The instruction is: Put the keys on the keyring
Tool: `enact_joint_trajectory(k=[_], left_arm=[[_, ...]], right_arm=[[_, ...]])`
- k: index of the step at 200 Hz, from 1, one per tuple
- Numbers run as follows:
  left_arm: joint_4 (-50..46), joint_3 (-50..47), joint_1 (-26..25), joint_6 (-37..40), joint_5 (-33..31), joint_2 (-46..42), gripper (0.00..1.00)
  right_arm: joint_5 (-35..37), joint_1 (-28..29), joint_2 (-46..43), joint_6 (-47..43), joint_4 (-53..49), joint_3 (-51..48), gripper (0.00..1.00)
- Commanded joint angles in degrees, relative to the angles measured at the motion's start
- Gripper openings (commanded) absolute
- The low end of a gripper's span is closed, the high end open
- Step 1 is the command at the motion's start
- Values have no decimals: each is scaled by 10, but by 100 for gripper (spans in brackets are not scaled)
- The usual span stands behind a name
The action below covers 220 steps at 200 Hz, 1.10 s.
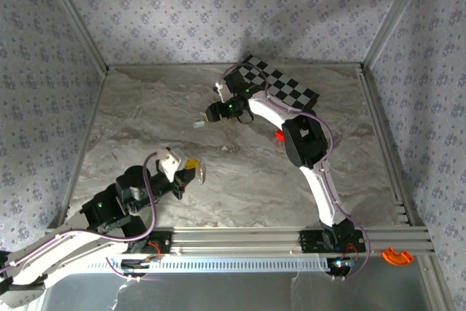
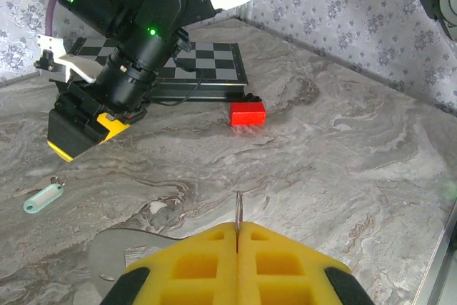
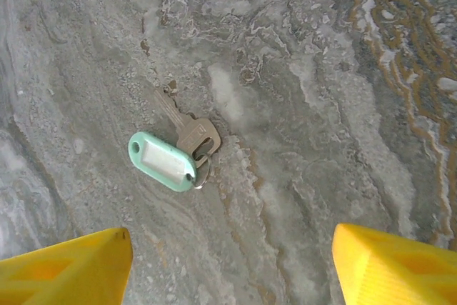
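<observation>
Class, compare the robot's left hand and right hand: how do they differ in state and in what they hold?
The left hand is shut, yellow pads pressed together; the right hand is open, pads wide apart. The left hand clamps the thin keyring, standing edge-on; the right hand holds nothing and hovers over a key with a mint-green tag. Both have yellow pads.
</observation>
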Motion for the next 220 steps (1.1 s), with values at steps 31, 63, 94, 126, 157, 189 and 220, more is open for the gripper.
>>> enact_joint_trajectory(k=[31, 63, 94, 126, 157, 189, 220], left_arm=[[3, -5, 5, -16, -12, -29, 0], [-3, -11, 5, -19, -21, -46, 0], [-4, -14, 5, -20, -33, -46, 0], [-2, -19, 6, -23, -43, -47, 0], [-6, -20, 5, -21, -51, -54, 0], [-8, -20, 5, -21, -57, -63, 0], [-13, -21, 5, -25, -63, -71, 0]], right_arm=[[-17, 11, 33, 34, 10, 26, 67], [-18, 13, 43, 45, 18, 29, 64], [-24, 15, 58, 56, 21, 40, 61], [-25, 20, 71, 64, 24, 49, 54], [-28, 23, 80, 71, 32, 53, 50], [-33, 29, 86, 77, 35, 58, 46], [-35, 33, 92, 79, 37, 62, 41]])
